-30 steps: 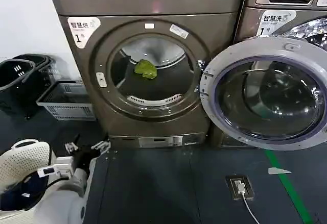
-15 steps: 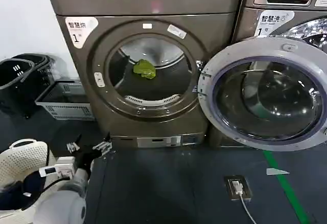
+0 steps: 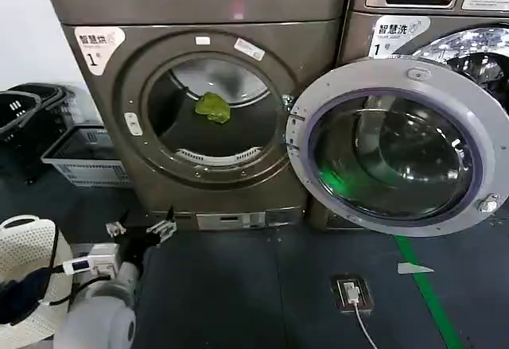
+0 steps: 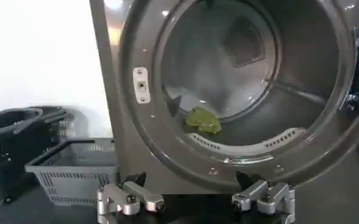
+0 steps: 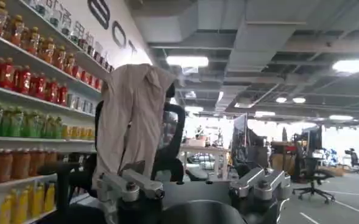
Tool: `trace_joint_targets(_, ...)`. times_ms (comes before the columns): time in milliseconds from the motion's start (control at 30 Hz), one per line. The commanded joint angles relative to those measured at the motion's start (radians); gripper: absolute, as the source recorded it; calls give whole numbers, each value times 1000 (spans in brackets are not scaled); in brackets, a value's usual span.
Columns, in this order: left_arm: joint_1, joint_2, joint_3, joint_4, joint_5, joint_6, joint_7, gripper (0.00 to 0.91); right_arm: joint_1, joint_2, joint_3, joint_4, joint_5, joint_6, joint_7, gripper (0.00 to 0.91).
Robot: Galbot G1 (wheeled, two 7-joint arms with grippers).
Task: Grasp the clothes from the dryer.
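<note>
The dryer (image 3: 199, 118) stands with its round opening clear, its door (image 3: 390, 146) swung wide to the 3 o'clock side and hanging in front of the neighbouring washer (image 3: 445, 15). Inside the drum, the clothes (image 3: 212, 107) — one small yellow-green wad — lie a little above the middle of the opening as the head camera sees it, apart from the ring and from any gripper. From the left wrist the same wad (image 4: 203, 120) rests on the drum's lower curve, just behind a pale perforated strip (image 4: 246, 143) at the lip.

The left gripper (image 3: 141, 227) hangs low at about 7 o'clock from the opening, down near the machine's base panel and well short of the drum. Its two fingers are spread apart with nothing between them; the wrist camera shows both fingertips (image 4: 130, 198) wide of each other, pointed at the machine's front.

To the 9 o'clock side of the dryer a grey basket (image 3: 83, 154) sits on the floor, with a black bin (image 3: 20, 114) beyond it.

The right gripper (image 5: 194, 189) faces elsewhere — toward shelves of bottles (image 5: 27, 79) and a chair draped with a beige garment (image 5: 130, 115) — its fingers released and empty.
</note>
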Motion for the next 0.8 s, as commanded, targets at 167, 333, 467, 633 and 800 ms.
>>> trace_joint_targets(167,-4,1,-2,4,1,49,2,907,2,-1,-1,-3,-1,3,1,907)
trace_joint_targets(333,-12,3,-9,10,4,49,9,907,3,0,-6,-9,-6,30,10,907)
trace_joint_targets(467,-9,1,-3,7,11,49,14,907,8,0,-4,-9,11,47,33,907)
trace_joint_targets(633,-12,4,-5,4,14,49,23,907,9,0,8,-13,87,73,66,907)
trace_joint_targets(800,-4,5,-6,0,16,49,25,907,8,3,8,-13,89,79,69,907)
